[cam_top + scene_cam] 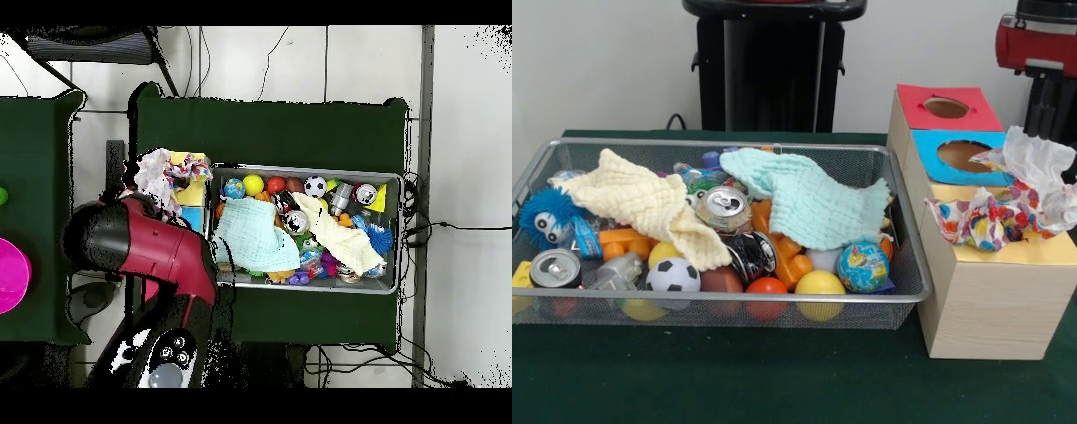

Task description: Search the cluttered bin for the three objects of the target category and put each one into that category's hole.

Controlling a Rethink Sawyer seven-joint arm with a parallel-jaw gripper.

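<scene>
On the green worktop, nearest the front camera, runs the front rim of the bin, which lies well off to the end effector's right, the robot's own. Just behind that rim sit a soccer ball, a yellow ball and a globe ball. Deeper in, a cream waffle cloth and a mint waffle cloth drape over the clutter, with a drinks can between them. Beside the bin stands the pale wooden box. The dotted cloths lie bunched on its yellow top, off to one side of the end effector, and they cover the hole, which cannot be seen. How many cloths are in the bunch cannot be told. Beyond them are the blue-topped opening and then the red-topped opening. The end effector comes down behind the crumpled white cloth, its tips hidden, so wide or narrow cannot be told. From overhead, the red arm hides the red-topped end of the box.
</scene>
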